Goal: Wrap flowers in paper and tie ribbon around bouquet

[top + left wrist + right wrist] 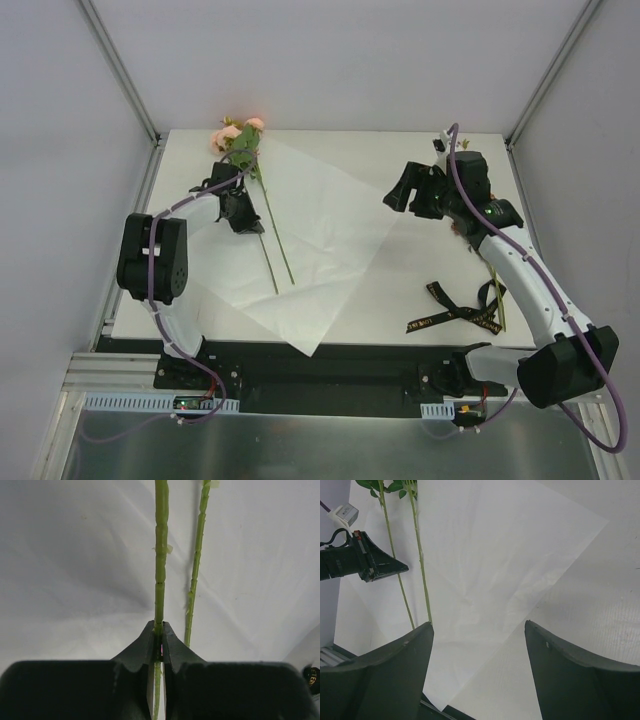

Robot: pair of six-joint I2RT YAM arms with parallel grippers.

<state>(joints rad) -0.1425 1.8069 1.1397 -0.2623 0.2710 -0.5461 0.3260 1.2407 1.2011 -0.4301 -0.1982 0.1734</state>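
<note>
- At the left, we saw the left gripper (243,214) low over the sheet. Its two black fingers were clamped together on one thin green stem (160,555), and a second stem (196,565) lay free just beside it.
- Just beyond it lay the flowers (238,136), a small bunch of pink and peach artificial blooms with green leaves. The heads were at the far left corner of the white table (440,270). The long stems ran back towards the arms across the left part of the sheet.
- In the middle, we saw the paper (325,225), a large, thin, slightly translucent white rectangular sheet. It was spread flat and turned cornerwise, with no edge folded over the stems. We judged that the wrapping had not yet begun.
- Right of the middle, the right gripper (408,196) hung above the right corner of the paper. Its fingers were wide apart and held nothing, and the wrist view showed only sheet and table between them.
- At the near right lay the ribbon (455,312), a narrow black satin strip with gold lettering. It sat in a loose tangle on the bare table beside the right arm, apart from the paper and touched by neither gripper.
- We judged the task to be at an early stage, with the flowers laid on the sheet. Rolling the paper round the stems and tying the ribbon were both left to do.
</note>
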